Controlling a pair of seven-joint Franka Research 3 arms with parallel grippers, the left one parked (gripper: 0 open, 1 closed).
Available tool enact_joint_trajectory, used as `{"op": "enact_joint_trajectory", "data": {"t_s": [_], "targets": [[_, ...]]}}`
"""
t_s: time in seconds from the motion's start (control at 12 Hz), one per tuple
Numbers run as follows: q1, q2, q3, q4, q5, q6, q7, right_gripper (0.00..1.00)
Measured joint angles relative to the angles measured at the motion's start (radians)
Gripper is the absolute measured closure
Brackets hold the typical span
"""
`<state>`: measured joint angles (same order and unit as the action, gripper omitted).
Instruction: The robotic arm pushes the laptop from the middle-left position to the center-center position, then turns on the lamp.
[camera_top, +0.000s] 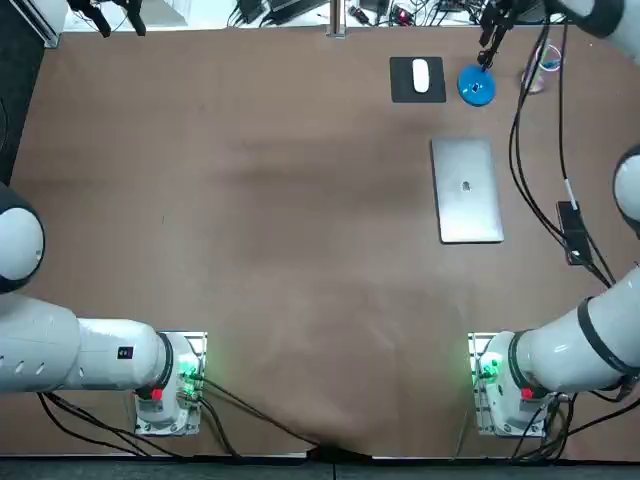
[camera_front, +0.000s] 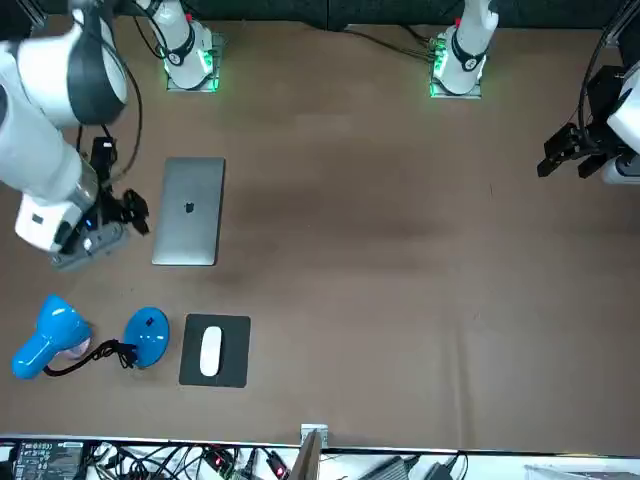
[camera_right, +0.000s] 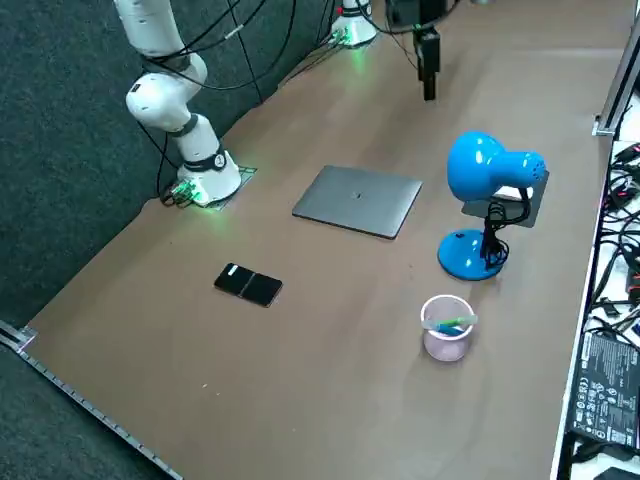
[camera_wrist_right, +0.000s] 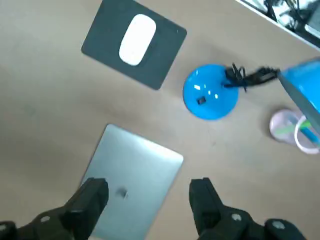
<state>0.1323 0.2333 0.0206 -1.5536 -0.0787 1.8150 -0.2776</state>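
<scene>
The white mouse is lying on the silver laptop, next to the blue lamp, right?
No. The white mouse lies on the black mouse pad, not the silver laptop, as the top view shows. It is next to the blue lamp. The right gripper hangs open near the laptop.

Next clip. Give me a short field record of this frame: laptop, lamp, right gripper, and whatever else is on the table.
laptop: silver laptop, lid closed, flat on the table, on the working arm's side, not at the centre
lamp: blue lamp, upright beside the mouse pad, looks unlit
right gripper: right gripper raised over the laptop, jaws open, holding nothing
mouse: white mouse on the black mouse pad
other items: black phone; clear cup with something green inside, near the lamp
</scene>
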Motion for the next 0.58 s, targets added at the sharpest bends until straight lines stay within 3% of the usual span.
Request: {"op": "enact_joint_trajectory", "data": {"t_s": [0.58], "targets": [[-0.064, -0.178, -0.003, -0.035, 0.011, -0.209, 0.139, 0.00]]}}
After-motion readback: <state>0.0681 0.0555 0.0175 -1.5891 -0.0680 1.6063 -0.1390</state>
